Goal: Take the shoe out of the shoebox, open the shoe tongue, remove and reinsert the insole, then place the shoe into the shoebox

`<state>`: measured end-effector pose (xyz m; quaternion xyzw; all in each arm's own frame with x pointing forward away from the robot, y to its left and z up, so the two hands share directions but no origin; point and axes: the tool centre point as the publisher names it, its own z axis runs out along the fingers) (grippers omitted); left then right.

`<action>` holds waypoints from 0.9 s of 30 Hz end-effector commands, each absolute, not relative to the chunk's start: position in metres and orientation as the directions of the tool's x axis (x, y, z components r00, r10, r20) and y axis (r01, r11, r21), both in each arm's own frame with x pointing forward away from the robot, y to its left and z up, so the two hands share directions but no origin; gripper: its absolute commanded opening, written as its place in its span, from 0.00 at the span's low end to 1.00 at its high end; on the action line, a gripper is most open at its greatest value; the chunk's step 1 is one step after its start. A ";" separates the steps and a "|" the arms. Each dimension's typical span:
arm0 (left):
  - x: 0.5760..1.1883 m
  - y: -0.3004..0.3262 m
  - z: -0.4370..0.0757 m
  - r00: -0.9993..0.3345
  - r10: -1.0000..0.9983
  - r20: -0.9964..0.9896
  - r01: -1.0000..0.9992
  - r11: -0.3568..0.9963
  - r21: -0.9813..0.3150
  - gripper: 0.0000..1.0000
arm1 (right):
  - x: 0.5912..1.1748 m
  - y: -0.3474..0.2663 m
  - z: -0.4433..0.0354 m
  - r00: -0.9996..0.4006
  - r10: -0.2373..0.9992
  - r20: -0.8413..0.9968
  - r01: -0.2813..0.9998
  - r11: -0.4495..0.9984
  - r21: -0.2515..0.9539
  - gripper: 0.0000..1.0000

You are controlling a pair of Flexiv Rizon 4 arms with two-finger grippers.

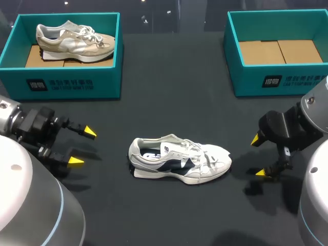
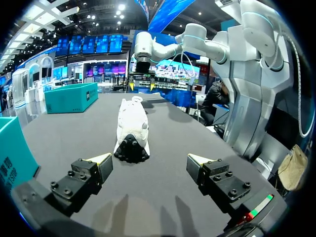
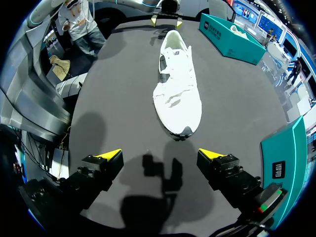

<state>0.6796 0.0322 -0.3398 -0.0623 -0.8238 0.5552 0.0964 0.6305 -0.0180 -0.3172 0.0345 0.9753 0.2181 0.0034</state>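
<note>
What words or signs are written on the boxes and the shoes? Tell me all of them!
Left box: a black square sign and a row of dark characters on its front wall, too blurred to read.
Right box: the same kind of sign and characters, too blurred to read.
White shoe: a large dark "N" on its side, a small "NB" logo near the top.
Beige shoe: no text visible.

I see a white and dark blue shoe (image 1: pixel 179 165) that looks like soft cloth with a studded sole, on the matt black table (image 1: pixel 174 72), and a smooth teal cardboard box on the left (image 1: pixel 107 82) and a teal cardboard box on the right (image 1: pixel 246 77), both with plain brown card floors.
</note>
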 end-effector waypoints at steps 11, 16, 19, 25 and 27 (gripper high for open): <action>0.666 0.024 -0.356 -0.984 0.178 0.030 0.025 0.296 -0.955 1.00 | 0.628 -0.018 -0.317 -0.997 0.071 0.005 0.066 0.903 0.424 1.00; 0.663 0.019 -0.361 -0.987 0.158 -0.015 0.061 0.291 -0.955 1.00 | 0.628 -0.018 -0.317 -0.997 0.071 0.005 0.066 0.903 0.424 1.00; 0.663 0.016 -0.362 -0.988 0.152 -0.022 0.066 0.292 -0.954 1.00 | 0.628 -0.018 -0.317 -0.997 0.071 0.005 0.066 0.903 0.424 1.00; 0.660 0.012 -0.366 -0.989 0.149 -0.014 0.059 0.305 -0.951 1.00 | 0.628 -0.018 -0.317 -0.997 0.071 0.005 0.066 0.903 0.424 1.00; 0.661 0.009 -0.366 -0.989 0.149 -0.010 0.056 0.306 -0.951 1.00 | 0.628 -0.018 -0.317 -0.997 0.071 0.005 0.066 0.903 0.424 1.00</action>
